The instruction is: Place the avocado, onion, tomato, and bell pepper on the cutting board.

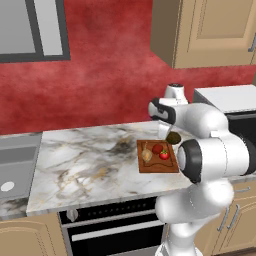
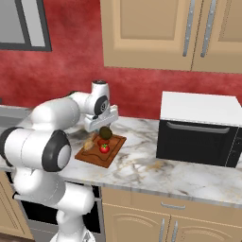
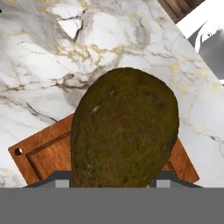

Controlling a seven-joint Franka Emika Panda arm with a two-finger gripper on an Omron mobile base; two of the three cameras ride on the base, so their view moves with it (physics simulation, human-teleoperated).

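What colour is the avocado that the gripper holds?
Dull dark green with a brownish tint. The avocado shows best in the hand view, held in the gripper.

You see the cutting board [image 1: 158, 162] on the counter [image 1: 90, 165], left of the microwave [image 2: 198, 130]. The onion [image 1: 147, 155], tomato [image 1: 164, 155] and bell pepper [image 1: 157, 148] sit on it. The avocado [image 1: 173, 138] hangs above its back edge.

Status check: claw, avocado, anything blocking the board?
Claw shut on avocado, held above the cutting board. Onion, tomato, bell pepper already on board. Nothing in the way.
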